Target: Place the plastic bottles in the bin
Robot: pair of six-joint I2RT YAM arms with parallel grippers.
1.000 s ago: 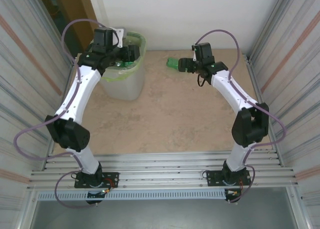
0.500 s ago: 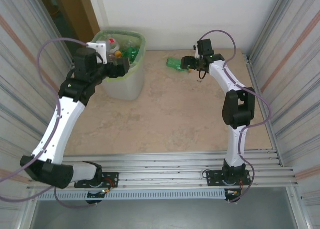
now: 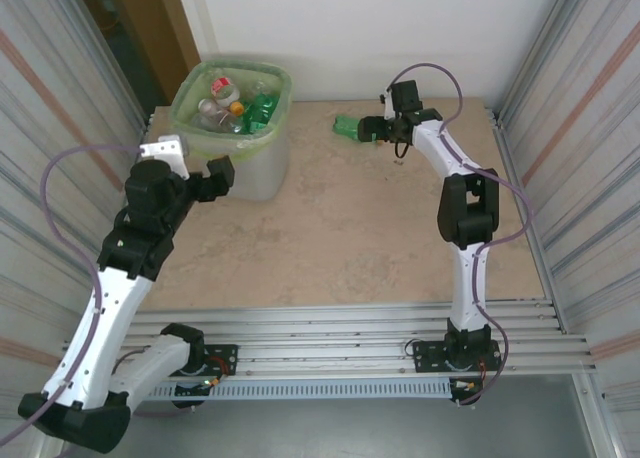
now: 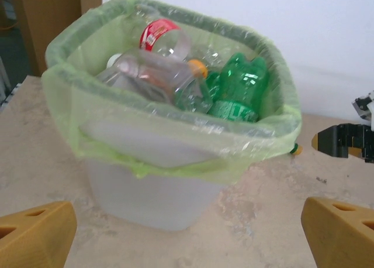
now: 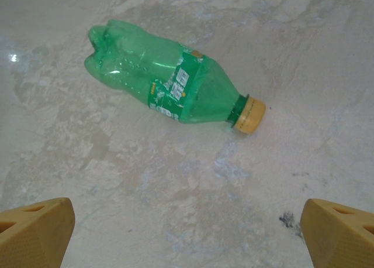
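The bottle [image 5: 169,95] being faced by the right gripper [image 5: 187,227]
That and the left gripper [image 4: 187,233], just in front of the bin [image 4: 175,154], are being held wide apart, empty. The bottle is lying well right of the bin: likely light, crushable, slick, best being pinched across its labelled middle. The smooth table [image 3: 340,238] is being hemmed by wall [image 3: 400,28] and panels [image 3: 585,128].
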